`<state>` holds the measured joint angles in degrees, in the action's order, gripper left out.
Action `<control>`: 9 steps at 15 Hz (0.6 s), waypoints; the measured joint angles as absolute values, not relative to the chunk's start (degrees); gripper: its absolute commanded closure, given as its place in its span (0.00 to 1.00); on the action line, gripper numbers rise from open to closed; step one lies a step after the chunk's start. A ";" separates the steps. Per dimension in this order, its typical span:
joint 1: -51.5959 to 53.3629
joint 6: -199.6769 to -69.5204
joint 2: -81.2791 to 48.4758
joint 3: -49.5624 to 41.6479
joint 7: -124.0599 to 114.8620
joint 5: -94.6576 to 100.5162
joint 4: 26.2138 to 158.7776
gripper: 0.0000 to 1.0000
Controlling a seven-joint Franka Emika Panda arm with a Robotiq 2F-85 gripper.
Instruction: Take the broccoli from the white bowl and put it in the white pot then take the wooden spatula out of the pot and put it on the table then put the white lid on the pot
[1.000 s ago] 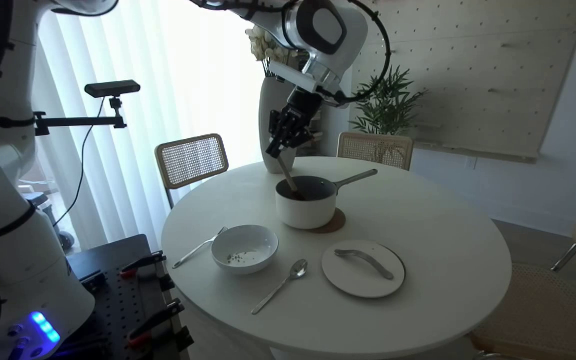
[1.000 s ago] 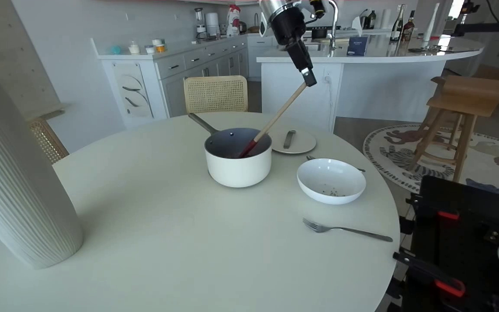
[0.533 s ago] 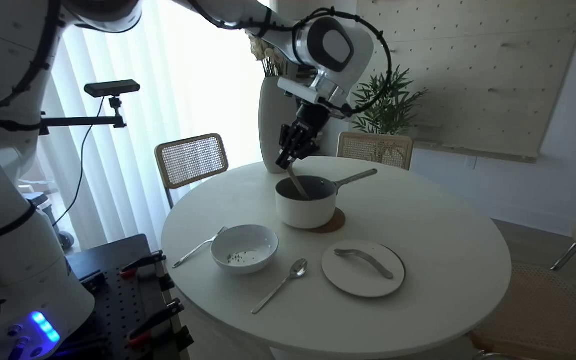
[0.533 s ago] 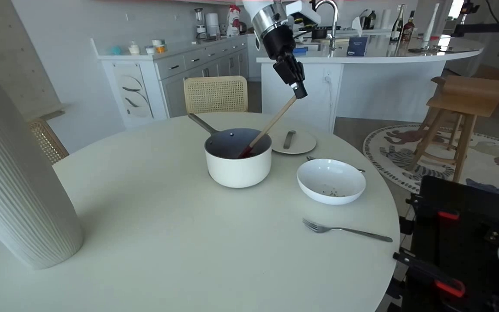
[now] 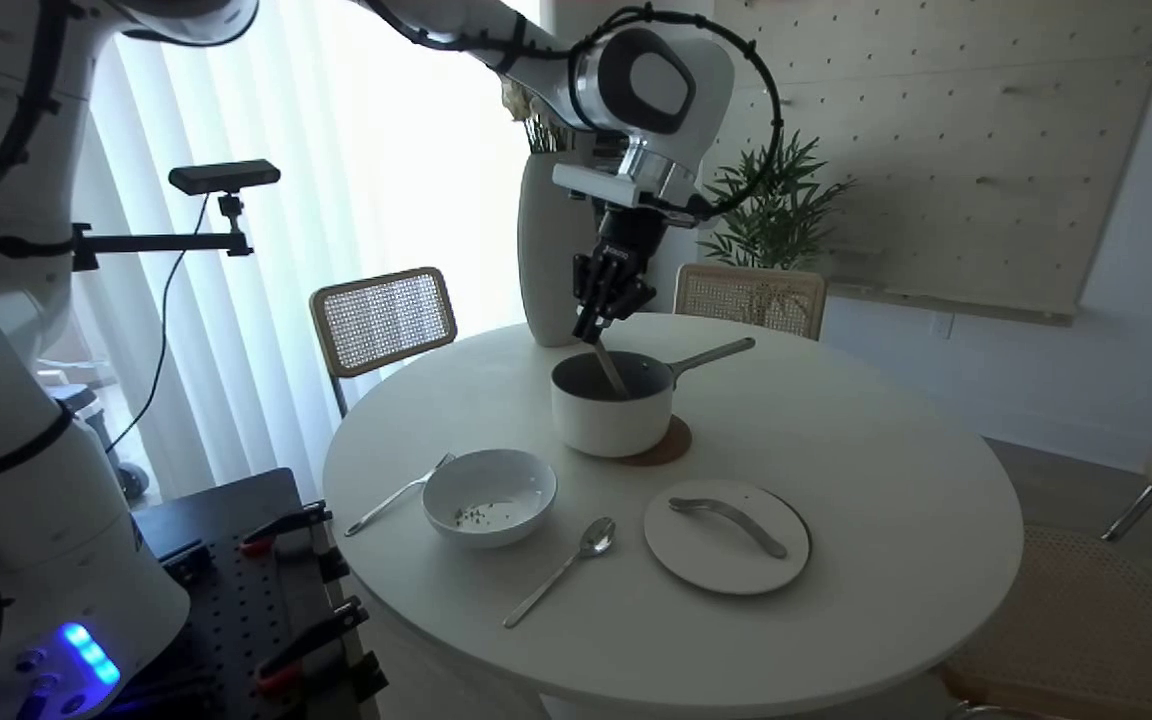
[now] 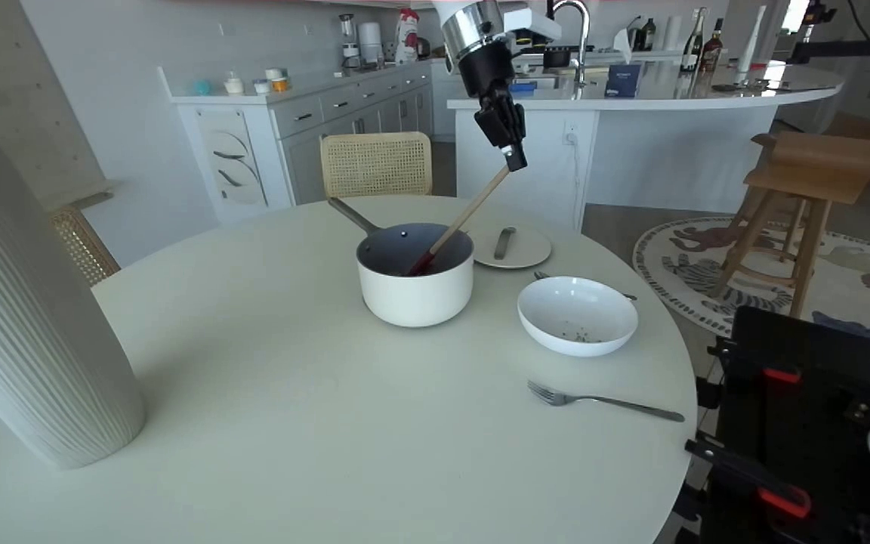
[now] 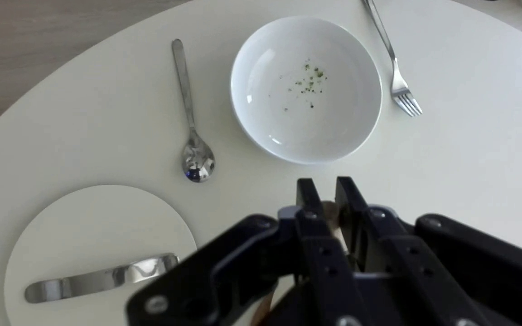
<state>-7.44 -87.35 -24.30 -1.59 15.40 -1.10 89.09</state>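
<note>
The arm outstretched, its gripper slanting down.
Above the gripper, the silver wrist leans too; the black fingers stand side by side (pinched, I'd say), a slim gap between.

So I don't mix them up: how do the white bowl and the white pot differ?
The white bowl is shallow with curved sides; the white pot is deeper and straight-sided. The bowl has no handle, the pot a long side handle. The bowl is white inside, holding small green bits; the pot is dark inside, with the wooden spatula slanting in. Both are round, white outside and uncovered.
</note>
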 measured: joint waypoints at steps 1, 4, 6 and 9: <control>-7.44 -88.92 -23.49 -1.60 15.40 -0.92 90.82 0.96; -7.44 -93.43 -20.89 -1.60 15.43 -0.68 96.55 0.96; -7.41 -96.33 -19.23 -1.60 15.46 -0.67 100.22 0.96; -7.40 -101.05 -17.29 -1.71 15.46 -0.30 105.35 0.96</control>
